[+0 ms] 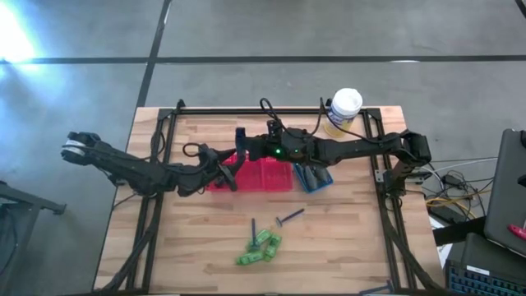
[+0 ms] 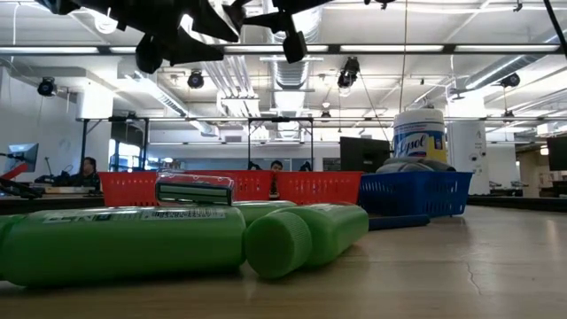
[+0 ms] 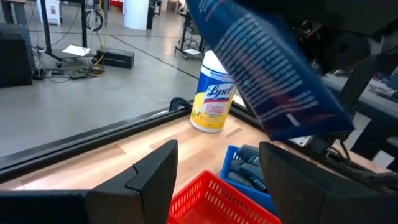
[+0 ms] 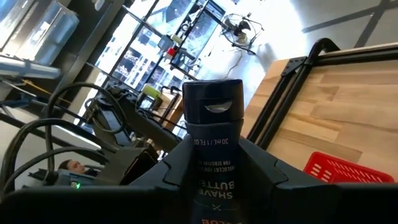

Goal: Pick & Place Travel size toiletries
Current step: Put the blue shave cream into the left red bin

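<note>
My right gripper (image 1: 249,145) reaches from the table's right, high over the far left corner of the red basket (image 1: 261,175), and is shut on a dark blue tube (image 4: 211,143) printed "shave butter". My left gripper (image 1: 225,176) hovers open at the red basket's left edge; in the left wrist view its fingers (image 3: 149,180) frame the red basket (image 3: 214,199), with the held tube (image 3: 273,68) above. Several green tubes (image 1: 260,247) and two thin dark razors (image 1: 256,227) (image 1: 289,216) lie on the table near its front. Dark items fill the blue basket (image 1: 313,178). My right gripper pinches the dark blue tube between its two fingers (image 4: 261,171) by the lower body (image 4: 211,180). The capped end (image 4: 211,99) sticks out past the fingertips, and the tube lies across the fingers. It is lifted clear of the table and baskets.
A white-lidded yellow Lysol canister (image 1: 344,107) stands at the far right, behind the blue basket (image 2: 416,190). In the low view the green tubes (image 2: 124,244) lie close in front, with the red basket (image 2: 230,186) behind. Black frame rails run along the table's sides (image 1: 393,222).
</note>
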